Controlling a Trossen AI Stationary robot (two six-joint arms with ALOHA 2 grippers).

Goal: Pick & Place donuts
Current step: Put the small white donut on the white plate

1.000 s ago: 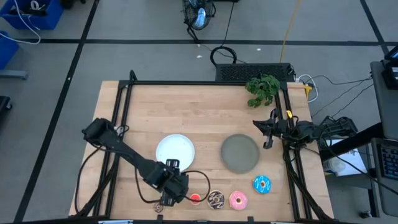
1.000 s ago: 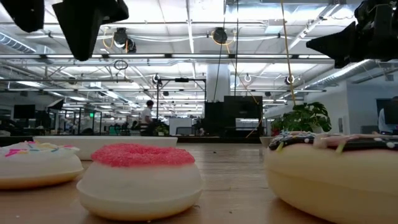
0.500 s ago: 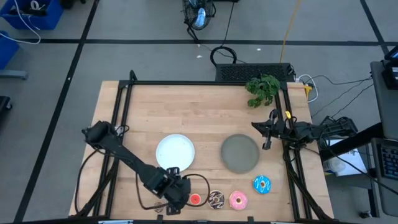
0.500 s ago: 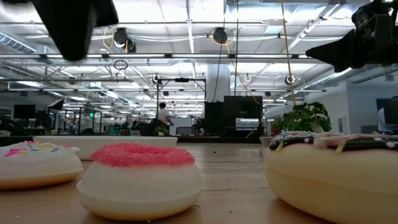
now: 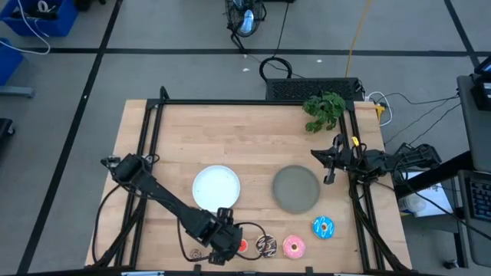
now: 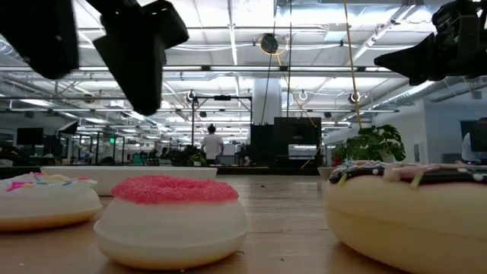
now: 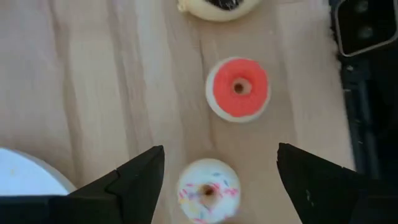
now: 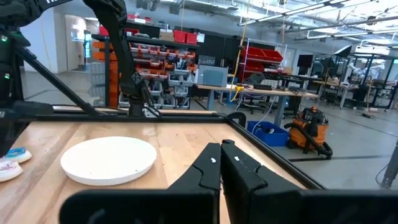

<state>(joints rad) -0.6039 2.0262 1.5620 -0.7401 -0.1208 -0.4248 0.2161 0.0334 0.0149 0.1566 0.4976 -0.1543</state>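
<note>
Since before, my left gripper point(image 5: 220, 247) crept along the near edge toward the red donut point(image 5: 242, 246). Left wrist: jaws spread over the white-pink donut point(image 7: 208, 190). Right gripper point(image 8: 221, 163) pressed together, parked by the table's right edge.

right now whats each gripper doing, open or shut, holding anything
Left gripper: open, empty, hovering over the white-pink donut near the red donut.
Right gripper: shut, empty, parked at the table's right edge.
</note>
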